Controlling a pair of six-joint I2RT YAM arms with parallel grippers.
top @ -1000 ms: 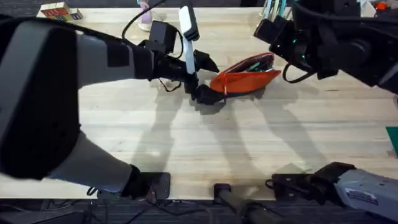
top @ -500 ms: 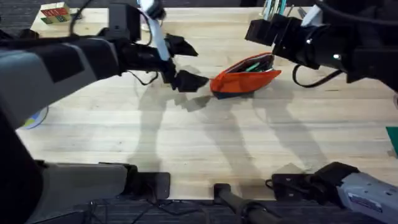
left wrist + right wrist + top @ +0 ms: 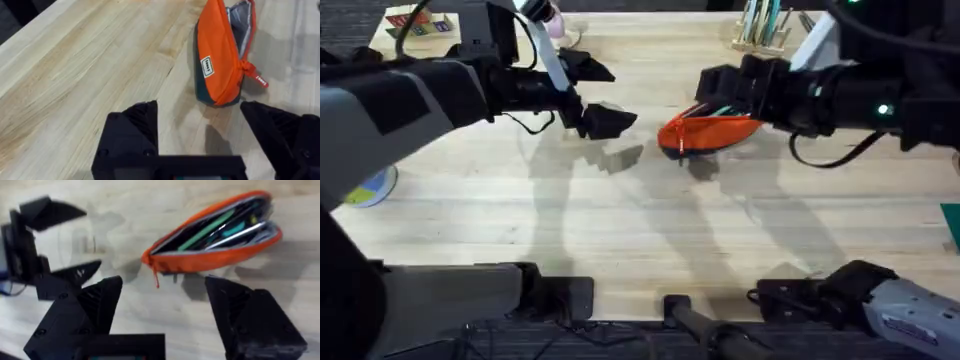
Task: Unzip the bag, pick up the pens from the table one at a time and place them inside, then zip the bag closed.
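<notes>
Inside the unzipped bag [image 3: 215, 260], pens [image 3: 207, 230]; both hands empty, fingers apart.

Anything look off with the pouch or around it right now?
Nothing damaged or spilled. The bag lies on the table with its zipper wide open and pens inside. Both grippers, left and right, are open and empty.

I've got bare table [image 3: 650, 220] in front of the bag [image 3: 712, 133], left gripper [image 3: 595, 95] crowding its left, right gripper [image 3: 720, 90] over it.
</notes>
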